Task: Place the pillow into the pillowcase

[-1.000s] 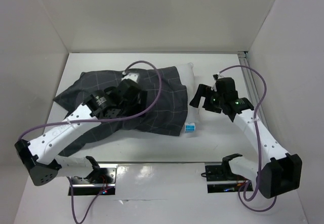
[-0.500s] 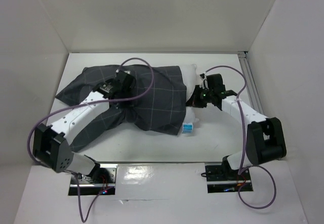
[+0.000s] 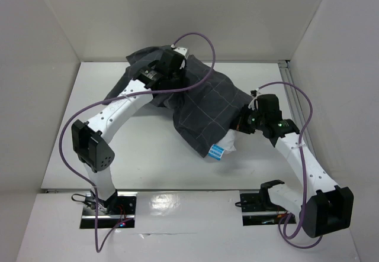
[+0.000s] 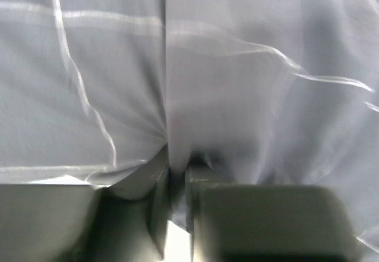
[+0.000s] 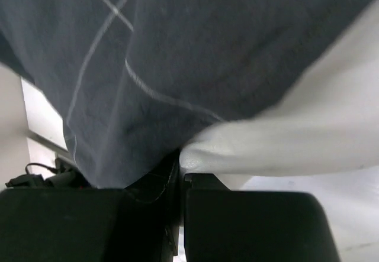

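Left pincer (image 3: pixel 173 71) – jaws pinched on a fold of the pillowcase (image 3: pixel 201 105) near its middle, lifted off the table (image 3: pixel 148 155). Right pincer (image 3: pixel 246 123) – jaws closed on the open hem. The pillow (image 3: pixel 230 142) shows white just below this pincer, nearly all inside. As I judge it, the left should anchor the cloth taut while the right draws the hem over the exposed corner, taking care not to nip the pillow with the hem.
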{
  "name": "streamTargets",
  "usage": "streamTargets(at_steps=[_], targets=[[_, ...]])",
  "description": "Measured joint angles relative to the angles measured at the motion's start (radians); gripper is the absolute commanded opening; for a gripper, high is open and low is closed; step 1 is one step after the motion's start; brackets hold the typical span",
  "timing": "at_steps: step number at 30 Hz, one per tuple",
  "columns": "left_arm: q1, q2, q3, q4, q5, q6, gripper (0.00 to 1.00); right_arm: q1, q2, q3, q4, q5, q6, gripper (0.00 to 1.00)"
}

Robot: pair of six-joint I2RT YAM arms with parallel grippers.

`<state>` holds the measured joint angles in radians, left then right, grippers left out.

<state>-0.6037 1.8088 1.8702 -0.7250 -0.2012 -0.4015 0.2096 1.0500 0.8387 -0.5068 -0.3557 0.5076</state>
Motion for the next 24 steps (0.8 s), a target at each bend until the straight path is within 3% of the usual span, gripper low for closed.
streamTargets(at_steps=[3,5,6,10,13,14,17,24], targets=[[-0.03,-0.033,-0.013,0.023,0.023,0.006,0.73,0.003,-0.01,-0.009,-0.023,-0.006,0.024,0.0],[-0.064,-0.101,-0.074,0.042,0.036,-0.002,0.79,0.007,-0.01,-0.008,-0.006,-0.023,0.039,0.0],[-0.085,-0.146,-0.114,0.04,0.043,-0.013,0.76,0.01,-0.01,-0.006,0.0,-0.026,0.043,0.0],[-0.186,-0.342,-0.295,0.047,0.058,-0.052,0.43,0.013,0.013,0.008,0.012,-0.031,0.056,0.0],[-0.267,-0.458,-0.441,0.058,0.096,-0.086,0.53,0.013,0.035,0.023,0.031,-0.042,0.072,0.0],[-0.295,-0.482,-0.494,0.076,0.113,-0.102,0.65,0.013,0.044,0.029,0.039,-0.049,0.078,0.0],[-0.37,-0.482,-0.613,0.111,0.138,-0.153,0.71,0.013,0.067,0.053,0.053,-0.064,0.09,0.0],[-0.439,-0.412,-0.717,0.127,0.097,-0.243,0.57,0.013,0.082,0.111,0.056,-0.071,0.09,0.0]])
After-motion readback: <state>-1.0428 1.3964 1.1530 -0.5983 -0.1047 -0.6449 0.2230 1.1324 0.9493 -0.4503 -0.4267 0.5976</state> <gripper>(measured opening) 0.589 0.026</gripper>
